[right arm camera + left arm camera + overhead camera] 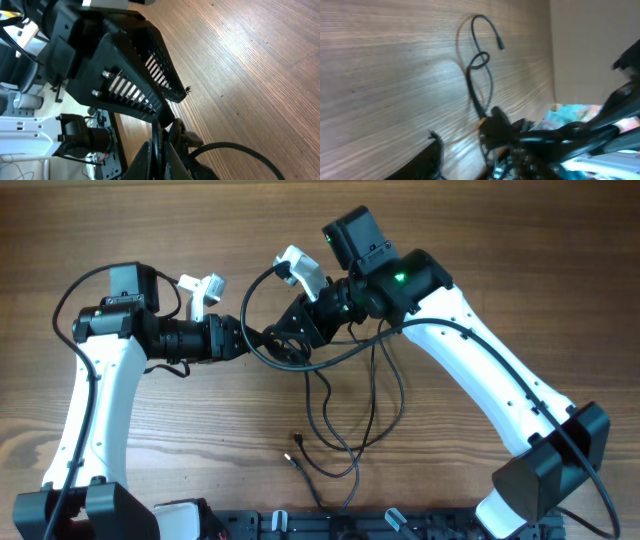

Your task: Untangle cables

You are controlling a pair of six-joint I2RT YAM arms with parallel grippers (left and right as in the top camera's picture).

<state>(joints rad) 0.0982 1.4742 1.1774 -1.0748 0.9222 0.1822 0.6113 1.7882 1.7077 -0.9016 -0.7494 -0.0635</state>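
Note:
The thin black cables (372, 390) are knotted between my two grippers at mid table. Long loops trail toward the front, and two small plug ends (298, 440) lie on the wood. My right gripper (284, 340) is shut on one strand; the right wrist view shows the cable (159, 145) pinched between its fingers (172, 160). My left gripper (258, 340) faces it tip to tip, and its big ribbed fingers (125, 70) fill that view. In the blurred left wrist view its jaws stand apart over bare wood, with a looped strand (481, 60) and plug beyond.
A thicker black arm wire (247, 305) arcs over the knot from the right wrist. The right arm's white link (500, 380) crosses the right side. A black frame (330, 525) runs along the front edge. Gear (30, 135) stands beyond the table edge.

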